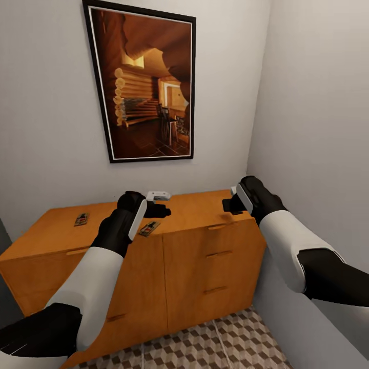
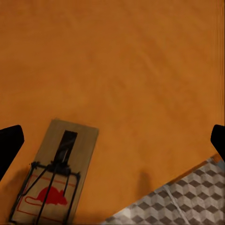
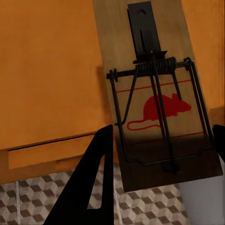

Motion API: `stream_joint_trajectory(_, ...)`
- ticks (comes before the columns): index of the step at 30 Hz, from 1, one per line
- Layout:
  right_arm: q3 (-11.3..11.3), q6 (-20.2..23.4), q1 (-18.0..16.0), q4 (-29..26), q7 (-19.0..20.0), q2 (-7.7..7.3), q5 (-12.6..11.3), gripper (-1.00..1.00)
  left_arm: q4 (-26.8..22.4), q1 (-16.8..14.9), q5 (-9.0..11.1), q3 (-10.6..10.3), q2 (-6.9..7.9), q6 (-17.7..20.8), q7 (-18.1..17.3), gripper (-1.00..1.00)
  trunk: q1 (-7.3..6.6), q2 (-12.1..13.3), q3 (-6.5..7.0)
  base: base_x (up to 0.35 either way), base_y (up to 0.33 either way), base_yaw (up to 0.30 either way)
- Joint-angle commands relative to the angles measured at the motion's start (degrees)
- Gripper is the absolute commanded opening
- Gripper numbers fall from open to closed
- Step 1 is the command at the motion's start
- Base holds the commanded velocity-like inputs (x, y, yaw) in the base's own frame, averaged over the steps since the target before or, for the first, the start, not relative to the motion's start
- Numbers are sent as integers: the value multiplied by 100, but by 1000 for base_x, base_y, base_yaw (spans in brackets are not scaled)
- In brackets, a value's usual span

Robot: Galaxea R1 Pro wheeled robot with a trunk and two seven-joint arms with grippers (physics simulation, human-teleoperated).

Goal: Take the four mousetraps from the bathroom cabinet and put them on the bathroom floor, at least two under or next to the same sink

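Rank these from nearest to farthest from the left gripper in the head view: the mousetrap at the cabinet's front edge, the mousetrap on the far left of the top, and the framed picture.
1. Front-edge mousetrap, just below the left gripper.
2. Far-left mousetrap, off to the side on the cabinet top.
3. Framed picture, up on the wall.

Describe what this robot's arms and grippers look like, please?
Both arms have smooth white tubular shells with glossy black joint sections. The left gripper and right gripper are black, each backed by a white wrist plate. The fingers are flat, black, tapering blades. No cables or markings are visible.
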Motion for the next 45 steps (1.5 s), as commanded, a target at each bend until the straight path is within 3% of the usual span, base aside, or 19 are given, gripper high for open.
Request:
stream_joint_trajectory(1,24,22,-4,-4,-14,-3,-22,-100,-6,-4,12,-1,1,24,-1,100,0,-3,-7,0,0,-90)
stream_joint_trajectory(13,23,22,-4,-4,-29,-7,-21,-100,22,-4,33,-86,3,24,0,100,0,-3,-7,0,0,-19)
stream_joint_trajectory(20,24,22,-4,-4,-27,-5,-21,-100,9,-4,37,-514,53,24,1,100,0,-3,-7,0,0,-1)
stream_joint_trajectory(24,24,22,-4,-4,-24,-7,-21,-100,-10,-4,33,-635,71,24,-1,100,0,-3,-7,0,0,0)
stream_joint_trajectory(45,24,22,-4,-4,-23,-11,-22,-100,-19,-4,33,-704,80,24,-7,100,0,-3,-7,0,141,0)
